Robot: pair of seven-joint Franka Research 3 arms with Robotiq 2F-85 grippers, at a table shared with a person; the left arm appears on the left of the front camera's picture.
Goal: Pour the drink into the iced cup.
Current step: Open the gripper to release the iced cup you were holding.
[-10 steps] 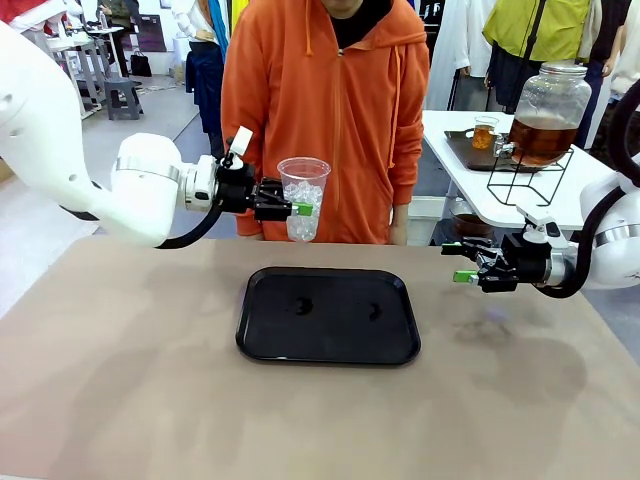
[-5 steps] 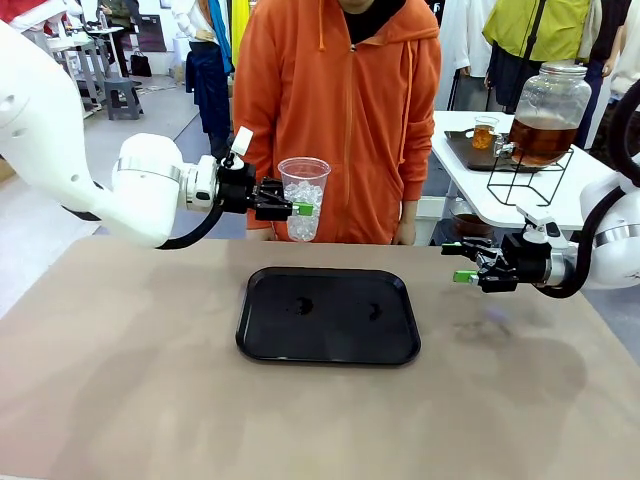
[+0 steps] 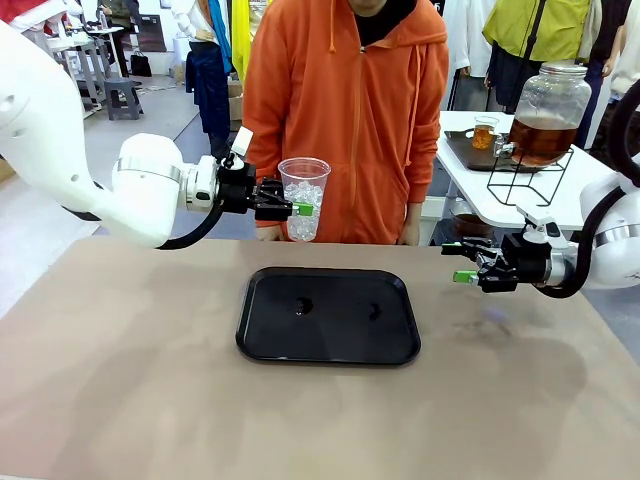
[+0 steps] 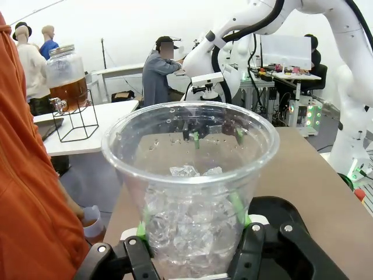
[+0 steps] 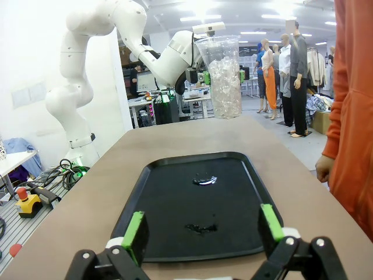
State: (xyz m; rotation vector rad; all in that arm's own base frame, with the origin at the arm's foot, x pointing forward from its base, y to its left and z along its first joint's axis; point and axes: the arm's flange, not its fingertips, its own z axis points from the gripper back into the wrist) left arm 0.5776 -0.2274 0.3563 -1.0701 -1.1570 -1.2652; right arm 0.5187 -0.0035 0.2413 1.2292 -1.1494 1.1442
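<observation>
Over the table [image 3: 120, 380], iced cup [image 3: 303, 180] tight in left pincer [image 3: 301, 209], base obscured close-up; right pincer [image 3: 460, 262] open, empty.

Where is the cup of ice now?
In the front view the left gripper holds the cup of ice in the air, left of centre, near the far edge of the black tray.

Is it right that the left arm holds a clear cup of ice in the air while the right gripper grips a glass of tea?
No. The left gripper does hold the cup of ice in the air, but the right gripper is open and empty; the right wrist view shows its green pads wide apart.
</observation>
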